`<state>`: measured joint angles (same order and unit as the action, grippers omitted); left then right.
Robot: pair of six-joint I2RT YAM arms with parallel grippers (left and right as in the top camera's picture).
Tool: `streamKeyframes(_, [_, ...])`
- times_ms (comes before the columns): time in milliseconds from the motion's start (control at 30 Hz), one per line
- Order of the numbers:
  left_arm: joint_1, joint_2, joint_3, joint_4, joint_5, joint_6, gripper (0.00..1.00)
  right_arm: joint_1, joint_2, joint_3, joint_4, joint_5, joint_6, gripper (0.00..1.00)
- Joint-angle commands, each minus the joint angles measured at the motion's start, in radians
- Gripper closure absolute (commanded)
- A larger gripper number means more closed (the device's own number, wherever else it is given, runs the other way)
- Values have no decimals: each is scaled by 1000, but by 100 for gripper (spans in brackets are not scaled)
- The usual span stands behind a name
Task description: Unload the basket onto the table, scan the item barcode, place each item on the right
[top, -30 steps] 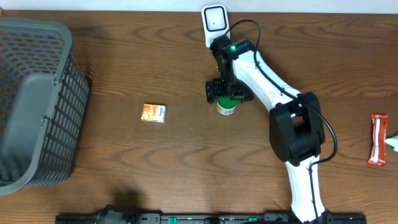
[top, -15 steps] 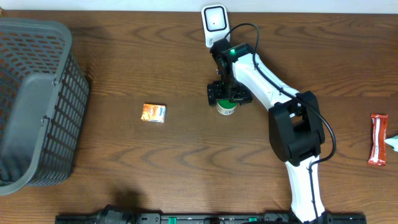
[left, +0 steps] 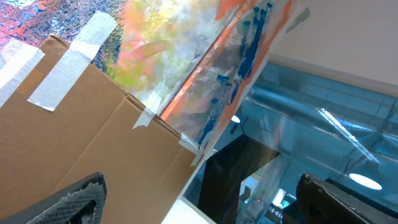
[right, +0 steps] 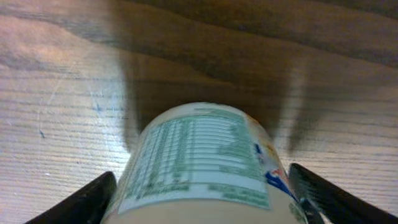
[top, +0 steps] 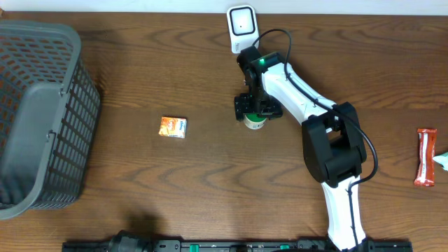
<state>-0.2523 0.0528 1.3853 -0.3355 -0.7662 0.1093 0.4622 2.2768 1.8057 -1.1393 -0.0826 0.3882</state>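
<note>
The item is a small white tub with a green lid (top: pixel 255 122), lying on its side on the wooden table just in front of the white barcode scanner (top: pixel 241 25). My right gripper (top: pixel 256 110) is down over the tub. In the right wrist view the tub's printed label (right: pixel 202 155) fills the gap between the two black fingers (right: pixel 92 200), which stand close against its sides; the jaws are still apart, and I cannot make out a firm grip. My left gripper (left: pixel 199 200) is out of the overhead view; its wrist view shows wide-open fingers with nothing between them.
A small orange box (top: pixel 173 127) lies left of the tub. A dark mesh basket (top: pixel 38 119) fills the left edge. A red snack bar (top: pixel 425 156) and a pale packet (top: pixel 442 160) lie at the right edge. The left wrist camera faces a cardboard box (left: pixel 74 124).
My right gripper has moved down slightly and settled over the tub, and its jaws have narrowed. The tub has barely moved. The left gripper stays wide open.
</note>
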Motion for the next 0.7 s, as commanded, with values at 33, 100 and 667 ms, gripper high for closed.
streamKeyframes(33, [0, -8, 0, 4, -6, 18, 2, 3, 8, -28, -5, 2, 0, 27])
streamKeyframes(100, [0, -8, 0, 4, -6, 18, 2, 3, 8, -28, -5, 1, 0, 32])
streamKeyframes(667, [0, -8, 0, 4, -6, 18, 2, 3, 8, -25, 0, -55, -58, 29])
